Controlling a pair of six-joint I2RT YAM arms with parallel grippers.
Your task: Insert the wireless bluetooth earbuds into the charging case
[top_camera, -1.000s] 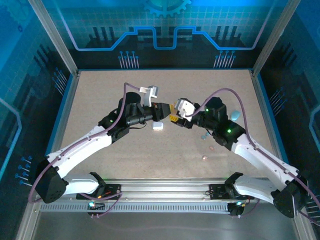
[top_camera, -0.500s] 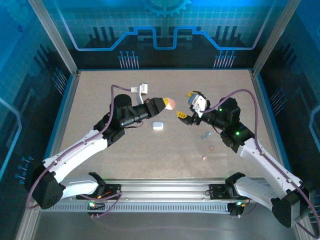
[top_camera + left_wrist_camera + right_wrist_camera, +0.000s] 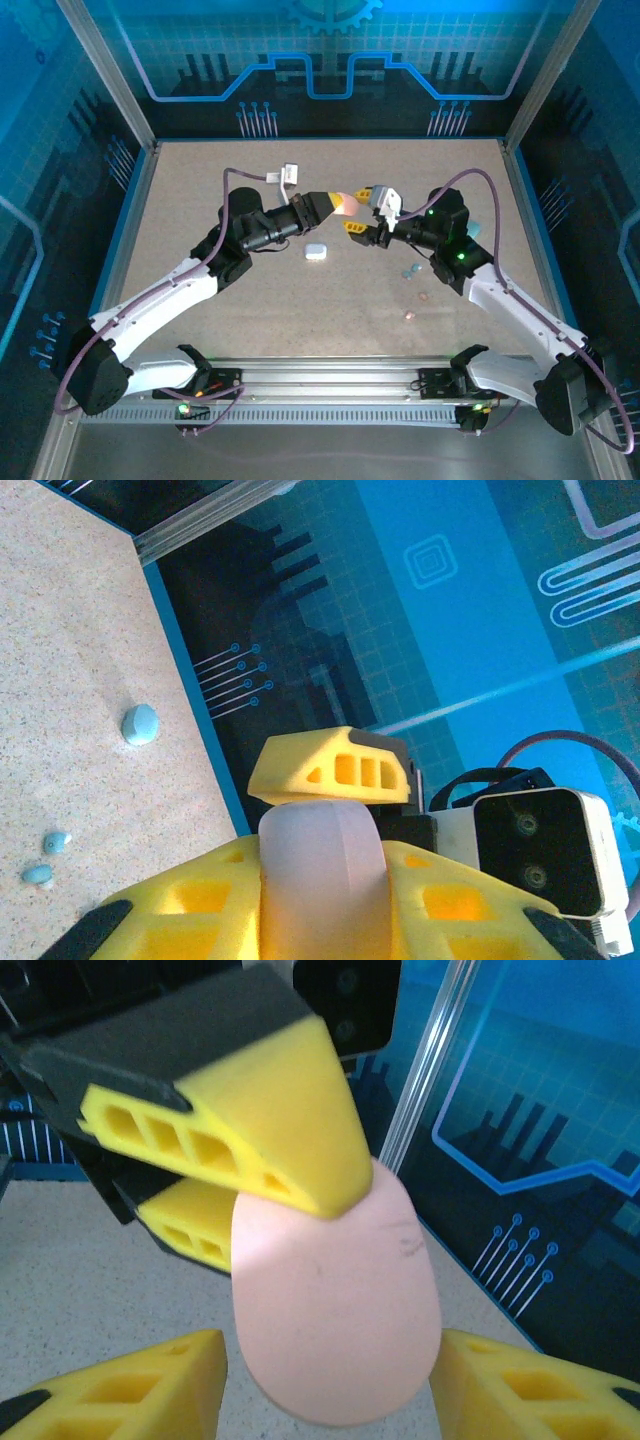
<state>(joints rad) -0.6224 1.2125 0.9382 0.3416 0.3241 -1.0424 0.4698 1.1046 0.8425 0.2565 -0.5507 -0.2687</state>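
A closed pink charging case (image 3: 346,206) hangs above the table with my left gripper (image 3: 336,206) shut on it. In the left wrist view the case (image 3: 322,875) sits between my yellow fingers (image 3: 180,905). My right gripper (image 3: 357,216) faces it from the right. In the right wrist view its jaws (image 3: 330,1395) stand either side of the case's lower end (image 3: 335,1330), with a narrow gap at the left finger (image 3: 130,1390). Two pale blue earbuds (image 3: 408,270) and two pink earbuds (image 3: 424,296) lie on the table under my right arm.
A white case (image 3: 316,252) lies on the table below the two grippers. A teal case (image 3: 470,230) sits near the right wall, also in the left wrist view (image 3: 140,723) beside the blue earbuds (image 3: 47,858). Frame walls ring the table.
My right gripper drew away to the right, then came back left to the pink case, and its jaws are as wide open as before. My left gripper lifted the case slightly and kept its hold.
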